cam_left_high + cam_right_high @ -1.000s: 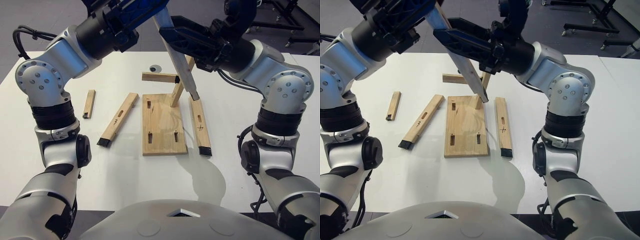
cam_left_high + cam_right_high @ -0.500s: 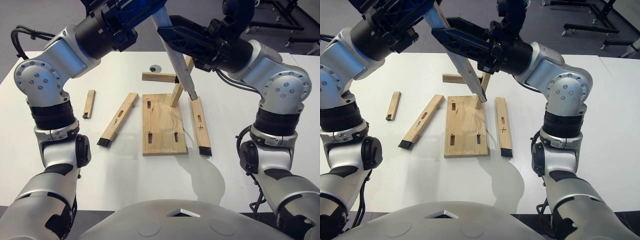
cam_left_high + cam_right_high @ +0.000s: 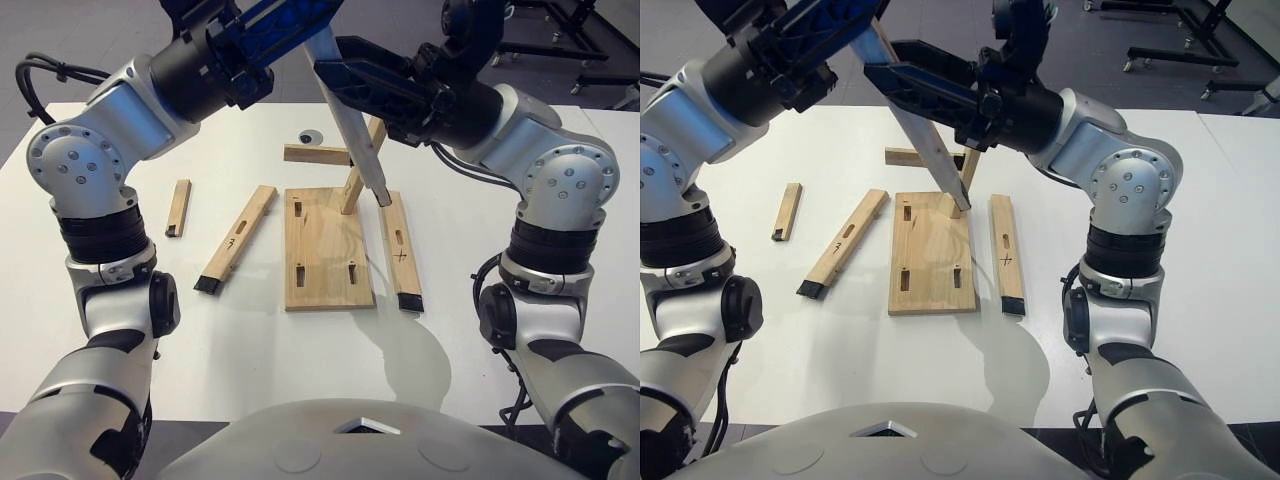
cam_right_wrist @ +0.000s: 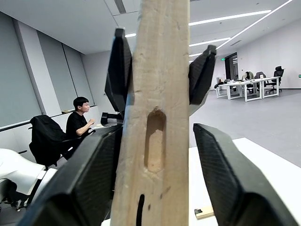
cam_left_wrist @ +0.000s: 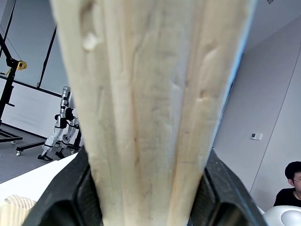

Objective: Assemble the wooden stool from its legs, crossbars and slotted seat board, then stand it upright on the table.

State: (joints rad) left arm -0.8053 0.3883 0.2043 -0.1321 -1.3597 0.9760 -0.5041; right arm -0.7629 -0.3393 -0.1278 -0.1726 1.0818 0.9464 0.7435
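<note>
The left arm holds one pale, square-cut leg (image 3: 357,145) slanting in the air over the far right corner of the flat, grainy seat board (image 3: 325,255). The leg's tip hangs just above that corner. The left gripper (image 3: 300,12) is clenched on the leg's upper end. The right gripper (image 3: 332,60) flanks it lower down, and is opening. Another leg (image 3: 358,172) stands in the board's far right slot, a crossbar (image 3: 316,154) jutting from it.
</note>
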